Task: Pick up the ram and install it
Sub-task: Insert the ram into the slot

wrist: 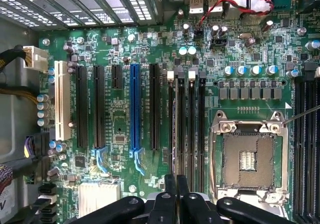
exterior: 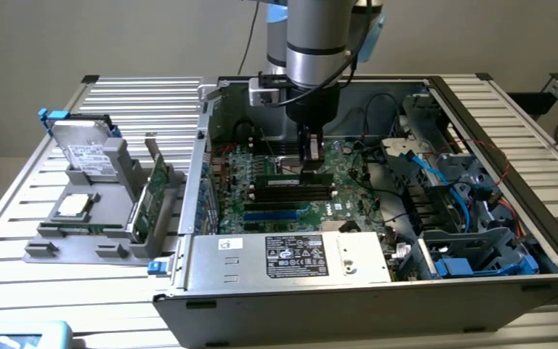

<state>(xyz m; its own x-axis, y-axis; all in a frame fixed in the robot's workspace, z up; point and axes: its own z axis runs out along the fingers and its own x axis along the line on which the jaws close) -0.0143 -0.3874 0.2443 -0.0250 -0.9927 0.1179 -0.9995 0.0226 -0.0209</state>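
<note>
Closest thing to my wrist cam is my own claw point(wrist: 175, 179). Its black fingers are pinched together with basically no gap, hanging over the motherboard point(wrist: 120, 134) right at the row of black memory slots point(wrist: 192, 124), between the blue slot point(wrist: 134, 109) and the bare CPU socket point(wrist: 247, 159). Now the exterior view, starting from its left. A grey holder point(exterior: 41, 251) sits on the slatted worktop point(exterior: 134, 94), with a hard drive point(exterior: 87, 156) standing at its back and a square chip point(exterior: 75, 206) lying flat in it. A green expansion card point(exterior: 151, 193) stands on edge along the side of the holder next to the case. Then there's the open PC case point(exterior: 357, 309), with the silver power supply point(exterior: 289, 256) along its near wall. In the middle my claw point(exterior: 310, 166) points straight down at the ram point(exterior: 284, 179), which stands upright on its long edge at the memory slots. My fingertips are right at its top edge, toward its end on the exterior view's right. Honestly can't tell if I'm pinching it or just touching it, or whether it's fully seated. Further right it's the drive cage point(exterior: 473, 251) and a tangle of blue cables point(exterior: 450, 190).
</note>
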